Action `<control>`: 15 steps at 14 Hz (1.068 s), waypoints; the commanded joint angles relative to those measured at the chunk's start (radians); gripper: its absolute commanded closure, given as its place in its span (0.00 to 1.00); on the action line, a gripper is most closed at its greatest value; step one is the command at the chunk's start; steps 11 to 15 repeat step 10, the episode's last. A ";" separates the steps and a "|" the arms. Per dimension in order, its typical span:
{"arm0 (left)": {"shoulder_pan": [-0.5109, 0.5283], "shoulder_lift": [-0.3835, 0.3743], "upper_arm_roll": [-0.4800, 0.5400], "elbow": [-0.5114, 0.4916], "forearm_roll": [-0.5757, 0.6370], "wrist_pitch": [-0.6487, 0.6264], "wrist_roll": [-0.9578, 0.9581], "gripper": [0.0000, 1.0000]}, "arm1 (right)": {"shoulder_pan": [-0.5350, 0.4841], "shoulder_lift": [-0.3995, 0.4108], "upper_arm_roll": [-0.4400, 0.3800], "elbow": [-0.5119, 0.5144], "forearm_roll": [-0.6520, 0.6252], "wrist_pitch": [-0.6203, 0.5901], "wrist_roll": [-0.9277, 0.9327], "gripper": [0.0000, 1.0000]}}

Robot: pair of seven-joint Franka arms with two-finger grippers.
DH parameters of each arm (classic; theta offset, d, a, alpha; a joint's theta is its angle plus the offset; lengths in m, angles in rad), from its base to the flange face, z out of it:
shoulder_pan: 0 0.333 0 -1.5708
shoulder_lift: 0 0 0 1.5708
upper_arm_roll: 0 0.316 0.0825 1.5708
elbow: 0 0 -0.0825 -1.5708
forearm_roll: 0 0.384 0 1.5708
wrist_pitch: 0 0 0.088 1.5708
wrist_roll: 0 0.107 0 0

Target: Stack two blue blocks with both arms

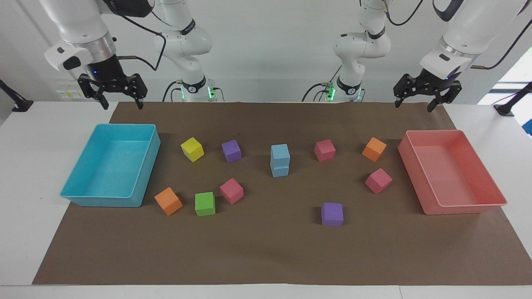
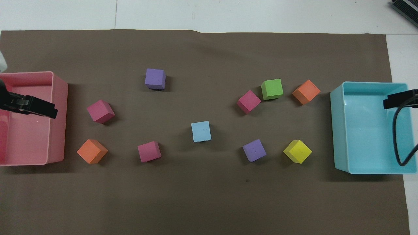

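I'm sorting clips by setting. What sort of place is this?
Most likely a robotics lab bench: two white arms mounted at a white table, a brown mat strewn with coloured foam cubes, and a cyan tray and a pink tray.

You've got the two blue blocks [image 1: 280, 160] stacked one on the other, mid-mat, between the purple cube [image 1: 231, 150] and the pink cube [image 1: 324, 150]. Both are light sky-blue, matte and the same size. The top block [image 1: 280, 154] sits upright and roughly square on the bottom block [image 1: 280, 171]. From overhead only the top face shows [image 2: 201, 131]. Nothing is touching the stack.
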 commanded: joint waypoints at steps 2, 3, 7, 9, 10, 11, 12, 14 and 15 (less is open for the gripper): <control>0.017 -0.021 -0.011 -0.025 -0.008 0.010 0.006 0.00 | -0.001 -0.033 0.004 -0.032 0.007 -0.024 -0.009 0.00; 0.017 -0.021 -0.011 -0.025 -0.008 0.012 0.006 0.00 | -0.006 -0.033 0.002 -0.029 0.042 -0.039 -0.003 0.00; 0.017 -0.021 -0.011 -0.025 -0.008 0.010 0.006 0.00 | -0.003 -0.035 0.001 -0.034 0.031 -0.041 -0.009 0.00; 0.019 -0.021 -0.011 -0.025 -0.008 0.004 0.006 0.00 | -0.001 -0.036 0.001 -0.035 0.025 -0.041 -0.009 0.00; 0.019 -0.022 -0.011 -0.026 -0.008 0.002 0.006 0.00 | 0.000 -0.041 0.002 -0.038 0.019 -0.041 -0.011 0.00; 0.019 -0.022 -0.011 -0.026 -0.008 0.002 0.006 0.00 | 0.000 -0.041 0.002 -0.038 0.019 -0.041 -0.011 0.00; 0.019 -0.022 -0.011 -0.026 -0.008 0.002 0.006 0.00 | 0.000 -0.041 0.002 -0.038 0.019 -0.041 -0.011 0.00; 0.019 -0.022 -0.011 -0.026 -0.008 0.002 0.006 0.00 | 0.000 -0.041 0.002 -0.038 0.019 -0.041 -0.011 0.00; 0.019 -0.022 -0.011 -0.026 -0.008 0.002 0.006 0.00 | 0.000 -0.041 0.002 -0.038 0.019 -0.041 -0.011 0.00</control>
